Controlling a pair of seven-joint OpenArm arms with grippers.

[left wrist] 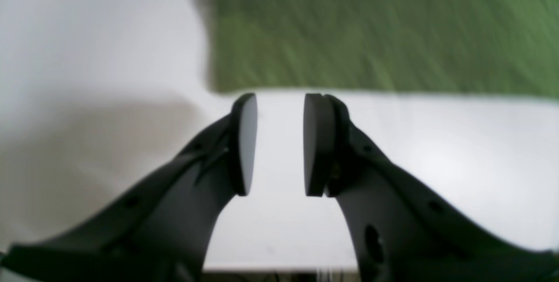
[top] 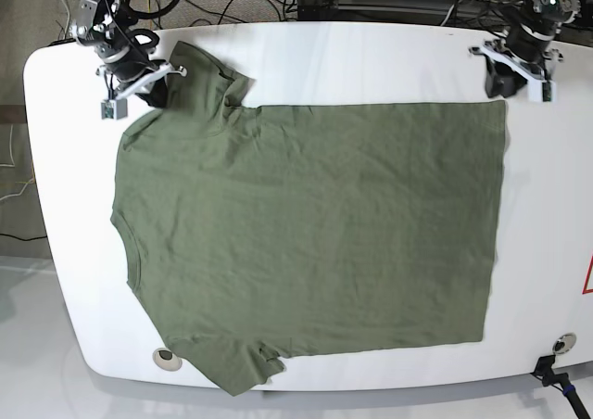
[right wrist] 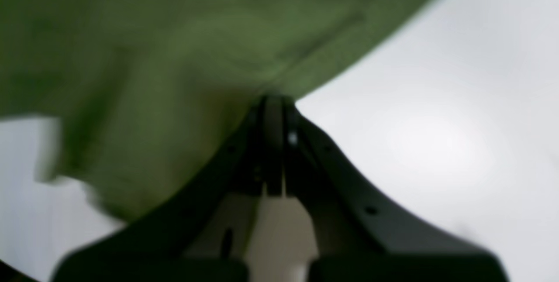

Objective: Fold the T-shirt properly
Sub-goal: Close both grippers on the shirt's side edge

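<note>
**Ana:** What fills the most space?

**Ben:** A smooth, white bench (top: pixel 547 206) with rounded corners. The T-shirt (top: pixel 315 215) covers much of it, its broad body spread out nearly flat and its straight hem (top: pixel 493 224) at the base view's right.

**Ana:** And its smaller parts?

**Ben:** One sleeve (top: pixel 199 76) is rumpled at the upper left; the other sleeve (top: pixel 232 363) lies creased at the lower left.

**Ana:** Where are the grippers?

**Ben:** The right gripper (right wrist: pixel 277 104) is at the shirt's edge beside the upper sleeve. Its fingers are together, apparently pinching a little cloth. The left gripper (left wrist: pixel 279 98) is near the upper hem corner, its fingers parted by a modest gap with nothing between them.

**Ana:** How could this step be done well?

**Ben:** It looks like the start of the first fold. The left gripper would need to reach the hem corner and take a small, firm pinch. Both arms could then lift together and carry that side inward at an even pace, keeping the edge taut. Uneven pulling might skew the body or bunch the sleeve.

**Ana:** Materials and textures?

**Ben:** The shirt is plain olive green, soft and matte, with shallow wrinkles across a roughly rectangular body. The fingers are black, slim and blunt-tipped.
</note>
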